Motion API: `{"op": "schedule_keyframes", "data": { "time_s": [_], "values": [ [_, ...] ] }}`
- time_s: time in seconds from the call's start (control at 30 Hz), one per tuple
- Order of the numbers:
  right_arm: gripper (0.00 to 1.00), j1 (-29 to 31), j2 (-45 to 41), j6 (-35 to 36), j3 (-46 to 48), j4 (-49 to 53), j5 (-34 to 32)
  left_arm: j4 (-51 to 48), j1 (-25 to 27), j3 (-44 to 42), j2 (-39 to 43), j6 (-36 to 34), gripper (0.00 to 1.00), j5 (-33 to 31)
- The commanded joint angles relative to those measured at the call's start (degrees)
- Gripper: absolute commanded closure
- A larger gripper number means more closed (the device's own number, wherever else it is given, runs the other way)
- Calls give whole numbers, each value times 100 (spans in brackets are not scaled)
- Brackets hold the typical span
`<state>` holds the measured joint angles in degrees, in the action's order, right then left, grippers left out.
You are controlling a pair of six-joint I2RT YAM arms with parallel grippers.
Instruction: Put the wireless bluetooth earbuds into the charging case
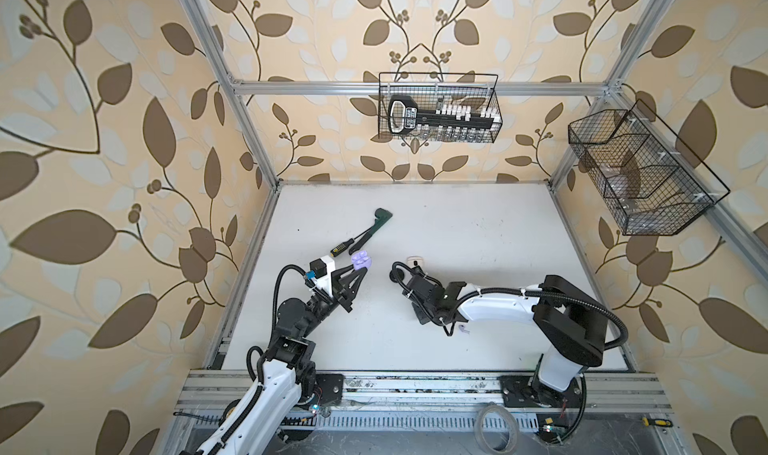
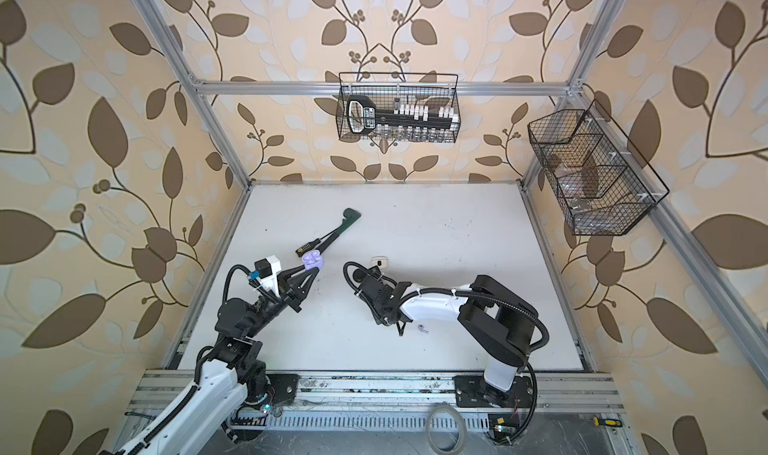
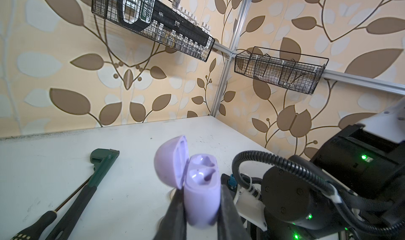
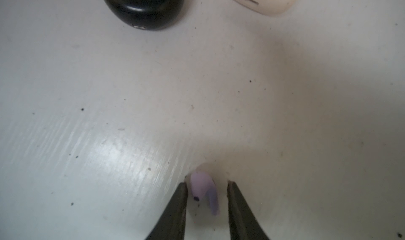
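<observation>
In both top views the left gripper (image 1: 360,271) is clamped on the lavender charging case (image 1: 360,259), well apart from the right arm (image 1: 494,307), whose jaws are hidden beneath its wrist. Left wrist view: the case stands upright between the jaws, lid hinged open. Right wrist view: the right gripper (image 4: 207,184) is part-open and holds nothing, jaws astride a lavender earbud (image 4: 202,189) lying on the table (image 4: 131,118), its stem running along the jaws' length, so closure would cross its narrow width.
</observation>
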<state>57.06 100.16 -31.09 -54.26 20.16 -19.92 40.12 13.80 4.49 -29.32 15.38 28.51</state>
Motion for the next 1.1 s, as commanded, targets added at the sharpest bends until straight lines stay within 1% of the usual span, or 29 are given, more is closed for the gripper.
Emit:
{"op": "schedule_keyframes", "data": {
  "time_s": [0.0,0.27,0.57,0.8,0.93,1.07],
  "values": [
    [70,-97,278,-71,100,276,-19,260,-18,-1,58,-30,100,102],
    [76,-278,286,-206,232,256,22,242,-18,-18,100,-26,100,102],
    [81,-284,233,-349,324,261,149,233,-18,-18,111,-25,100,102],
    [80,-255,136,-549,414,260,241,225,-18,7,72,-26,100,160],
    [79,-147,152,-606,392,311,92,327,-14,71,-154,7,100,337],
    [84,-40,171,-722,386,373,-75,506,64,197,-666,36,100,564]
  ]
}}
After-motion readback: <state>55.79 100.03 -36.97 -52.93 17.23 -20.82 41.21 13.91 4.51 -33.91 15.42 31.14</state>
